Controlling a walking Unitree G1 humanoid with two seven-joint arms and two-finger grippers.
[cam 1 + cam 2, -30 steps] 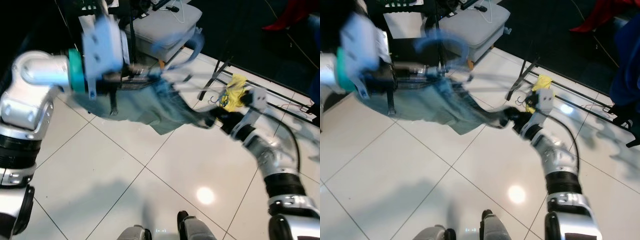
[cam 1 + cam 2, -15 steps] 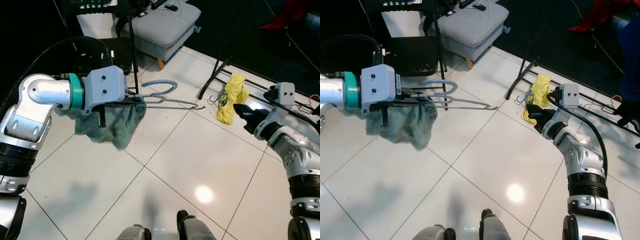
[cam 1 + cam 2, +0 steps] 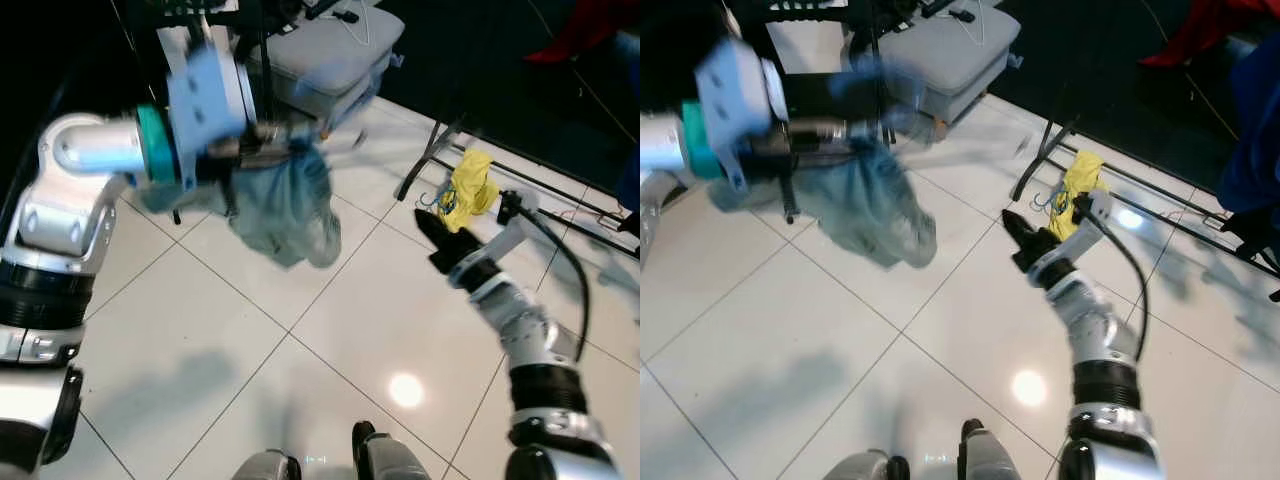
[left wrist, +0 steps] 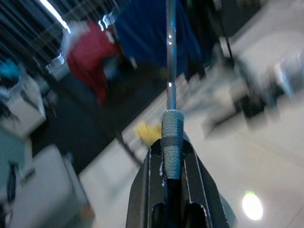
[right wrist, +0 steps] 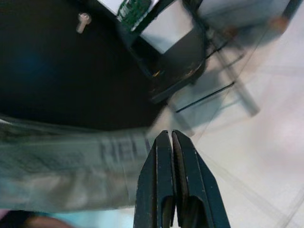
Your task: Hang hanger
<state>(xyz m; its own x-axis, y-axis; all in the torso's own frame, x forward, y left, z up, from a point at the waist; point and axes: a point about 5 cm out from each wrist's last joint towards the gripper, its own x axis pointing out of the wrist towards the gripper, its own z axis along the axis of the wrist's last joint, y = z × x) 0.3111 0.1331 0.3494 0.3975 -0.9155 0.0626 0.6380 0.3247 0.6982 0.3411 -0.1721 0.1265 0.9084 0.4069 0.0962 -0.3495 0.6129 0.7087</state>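
Observation:
My left gripper (image 3: 250,150) is raised at the left and shut on the hanger (image 3: 300,120), which is blurred by motion. A teal-grey garment (image 3: 285,205) hangs bunched from the hanger. In the left wrist view the fingers (image 4: 147,180) clamp the hanger's wrapped grey section (image 4: 172,137), with its metal rod running on ahead. My right gripper (image 3: 432,235) is low over the floor tiles, to the right of the garment and apart from it. Its fingers (image 5: 159,161) are pressed together with nothing between them, and the garment (image 5: 71,175) is a blur ahead of it.
A black clothes rack base (image 3: 530,195) crosses the floor at the right, with a yellow garment (image 3: 468,185) on a hanger lying at it. A grey ottoman (image 3: 320,50) and a black chair (image 3: 830,95) stand behind. A blue garment (image 3: 1250,130) hangs far right.
My left gripper has stayed at about the same height, and the garment, stretched out to the right before, now hangs bunched. My right gripper has moved left, away from the yellow garment and toward the hanging garment.

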